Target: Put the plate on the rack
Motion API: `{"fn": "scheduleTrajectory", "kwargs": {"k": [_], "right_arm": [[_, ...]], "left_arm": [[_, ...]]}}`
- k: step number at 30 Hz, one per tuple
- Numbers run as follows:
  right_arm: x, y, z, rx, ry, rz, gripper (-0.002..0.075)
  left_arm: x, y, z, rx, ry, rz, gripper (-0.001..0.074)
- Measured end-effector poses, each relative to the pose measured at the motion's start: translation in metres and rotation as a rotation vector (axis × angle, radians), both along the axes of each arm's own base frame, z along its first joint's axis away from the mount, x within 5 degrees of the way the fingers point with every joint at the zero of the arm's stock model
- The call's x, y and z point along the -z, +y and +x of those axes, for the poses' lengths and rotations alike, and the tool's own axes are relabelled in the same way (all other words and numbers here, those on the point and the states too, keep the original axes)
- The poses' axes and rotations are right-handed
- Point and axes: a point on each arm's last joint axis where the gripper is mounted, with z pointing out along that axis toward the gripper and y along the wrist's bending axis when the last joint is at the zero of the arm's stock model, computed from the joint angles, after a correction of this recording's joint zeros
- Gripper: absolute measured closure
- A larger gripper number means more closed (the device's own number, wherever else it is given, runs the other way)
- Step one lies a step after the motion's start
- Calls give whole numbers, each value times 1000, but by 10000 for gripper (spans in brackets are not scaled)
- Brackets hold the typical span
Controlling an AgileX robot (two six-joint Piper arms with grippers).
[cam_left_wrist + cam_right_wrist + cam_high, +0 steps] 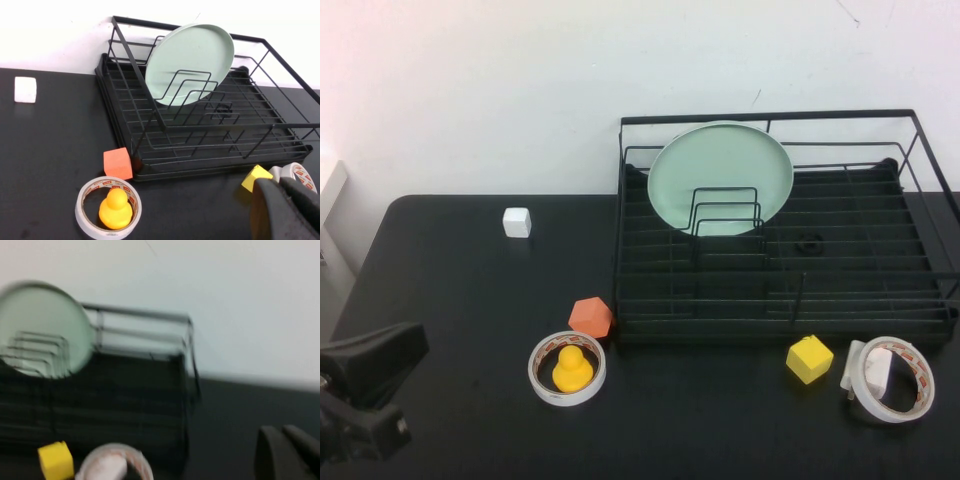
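Large round pale mint-green plate [721, 177] already stands on edge in the black wire dish rack [860, 262], left-rear part, leaning back w/ the upright wire dividers [725, 212] in front of it. Task looks done, I'd say.

Handling, by judgement: stiff, smooth, prob. light plastic or melamine, slippery on the face; best hold is the shallow raised rim at its top, which stands about level w/ the rack's top rail. Could tip or roll if nudged.

Room: rack's right half is bare wire; the raised frame blocks a side approach, so come from above.

On the black counter [450, 300], near the rack's front: orange block [590, 316], yellow duck [572, 369] inside a white tape ring [538, 378], yellow cube [809, 358], second tape roll [897, 390], white cube [517, 222].

Left pincer [365, 390] parked high above counter's front-left, pressed together, holding nothing. Right pincer [287, 455] out of high view, also pressed together & empty, off to the rack's right.
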Motion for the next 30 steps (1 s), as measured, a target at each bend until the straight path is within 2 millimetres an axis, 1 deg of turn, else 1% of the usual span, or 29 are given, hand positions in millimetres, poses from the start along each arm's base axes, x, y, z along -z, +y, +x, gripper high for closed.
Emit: {"fn": "scheduleTrajectory", "kwargs": {"k": [2,4,8,11,15,30], "right_arm": [[18,-4,-1,64,32,74,725],[30,-7,-3,96,45,97,725],[38,-9,-5,119,62,95,725],[43,-9,-7,126,123,74,725],[44,-10,-8,128,150,62,725],[44,-7,-8,84,156,63,726]], "left_arm": [[0,0,0,0,0,0,736],[0,0,0,1,1,0,736],[0,-1,-1,10,6,0,736],[1,-2,-1,21,12,0,736],[1,-2,-2,26,15,0,736],[1,-2,-2,30,17,0,736]]}}
